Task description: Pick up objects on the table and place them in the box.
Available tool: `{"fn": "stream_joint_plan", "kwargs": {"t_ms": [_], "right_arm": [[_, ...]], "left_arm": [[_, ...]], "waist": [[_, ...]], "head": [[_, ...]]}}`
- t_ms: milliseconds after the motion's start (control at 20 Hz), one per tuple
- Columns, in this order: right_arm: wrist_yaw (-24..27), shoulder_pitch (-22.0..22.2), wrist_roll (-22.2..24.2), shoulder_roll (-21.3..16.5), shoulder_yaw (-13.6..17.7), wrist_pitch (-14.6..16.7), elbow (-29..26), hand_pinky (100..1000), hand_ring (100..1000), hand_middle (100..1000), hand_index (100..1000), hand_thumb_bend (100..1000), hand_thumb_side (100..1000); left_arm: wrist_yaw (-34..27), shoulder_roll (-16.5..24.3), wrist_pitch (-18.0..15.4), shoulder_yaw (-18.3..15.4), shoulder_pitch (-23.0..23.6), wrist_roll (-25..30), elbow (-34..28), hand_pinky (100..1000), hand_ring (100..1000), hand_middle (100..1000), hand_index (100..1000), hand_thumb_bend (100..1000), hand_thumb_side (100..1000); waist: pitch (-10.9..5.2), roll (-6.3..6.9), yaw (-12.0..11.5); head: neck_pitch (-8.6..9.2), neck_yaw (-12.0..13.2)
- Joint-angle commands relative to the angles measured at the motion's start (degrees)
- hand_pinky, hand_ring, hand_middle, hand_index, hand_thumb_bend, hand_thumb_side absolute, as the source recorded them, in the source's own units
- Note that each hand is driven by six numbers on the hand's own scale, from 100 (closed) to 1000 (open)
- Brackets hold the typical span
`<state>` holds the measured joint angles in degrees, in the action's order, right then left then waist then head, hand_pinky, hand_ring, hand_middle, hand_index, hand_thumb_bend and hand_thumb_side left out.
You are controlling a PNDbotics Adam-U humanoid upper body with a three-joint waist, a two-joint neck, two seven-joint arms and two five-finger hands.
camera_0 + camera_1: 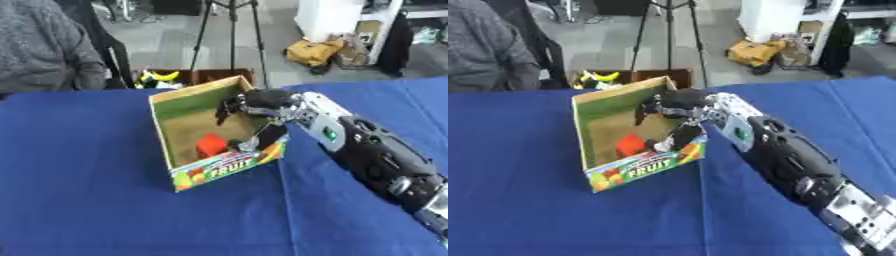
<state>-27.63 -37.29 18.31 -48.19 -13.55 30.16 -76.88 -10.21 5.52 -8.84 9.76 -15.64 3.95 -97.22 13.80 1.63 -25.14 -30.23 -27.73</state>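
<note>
Your table (pixel 79 200) carries a blue cloth, and the box (pixel 186 174) stands open on it left of centre, its front wall printed with the word FRUIT. Inside, a red block (pixel 210 145) lies on the floor of the box near that front wall. Your right hand (pixel 262 107) reaches in over the right wall, just above and right of the block, its fingers (pixel 229 107) relaxed and parted, holding nothing. Your right arm (pixel 376 155) runs back to the lower right corner.
</note>
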Motion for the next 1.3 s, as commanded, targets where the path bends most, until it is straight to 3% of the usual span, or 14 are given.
{"fn": "stream_joint_plan", "kwargs": {"t_ms": [50, 250, 400, 600, 750, 950, 1300], "right_arm": [[7.5, 0.0, -1.6, -2.9, 1.9, -2.5, -6.9, 722, 939, 795, 727, 100, 388], [19.2, 3.1, -2.3, -4.4, 4.2, -7.6, -16.5, 706, 939, 782, 682, 100, 374], [26.8, 7.3, -2.4, -4.5, 6.3, -11.1, -24.6, 698, 954, 778, 660, 100, 433], [37.2, 15.3, -1.2, -0.7, 8.7, -16.2, -34.0, 686, 979, 772, 634, 100, 602], [42.8, 20.2, 0.0, 3.3, 10.4, -18.6, -37.2, 676, 981, 765, 626, 100, 658], [46.3, 24.5, 1.7, 7.9, 12.3, -18.1, -37.7, 672, 980, 762, 622, 100, 678], [45.0, 29.7, 1.6, 14.2, 14.5, -19.4, -37.7, 658, 976, 749, 606, 100, 740]], "left_arm": [[0.3, 0.7, -0.3, -1.4, 0.0, -1.0, -0.8, 538, 800, 638, 669, 100, 996], [0.9, 1.4, -0.6, -2.7, 0.8, -2.3, -0.6, 538, 800, 638, 669, 100, 996], [1.3, 1.7, -0.8, -3.9, 1.3, -3.4, -0.4, 538, 800, 638, 669, 100, 999], [1.8, 2.0, -1.1, -5.6, 1.8, -5.1, -0.2, 538, 800, 638, 668, 100, 999], [2.2, 2.3, -1.3, -6.4, 2.0, -6.0, -0.1, 537, 801, 638, 668, 100, 1000], [2.4, 2.2, -1.4, -6.9, 2.1, -6.7, 0.1, 537, 801, 638, 668, 100, 1000], [2.5, 1.9, -1.4, -7.0, 3.0, -6.9, 0.5, 537, 801, 638, 668, 100, 1000]], "waist": [[-1.44, 0.06, 1.8], [-2.02, 0.11, 6.4], [-2.13, 0.25, 10.0], [-2.01, 0.89, 15.2], [-1.88, 1.4, 17.9], [-1.8, 1.79, 20.2], [-2.31, 2.13, 21.1]], "head": [[-0.3, 2.2], [-0.87, 5.5], [-1.01, 8.2], [-0.94, 12.5], [-1.06, 14.9], [-1.49, 16.7], [-3.44, 19.6]]}}
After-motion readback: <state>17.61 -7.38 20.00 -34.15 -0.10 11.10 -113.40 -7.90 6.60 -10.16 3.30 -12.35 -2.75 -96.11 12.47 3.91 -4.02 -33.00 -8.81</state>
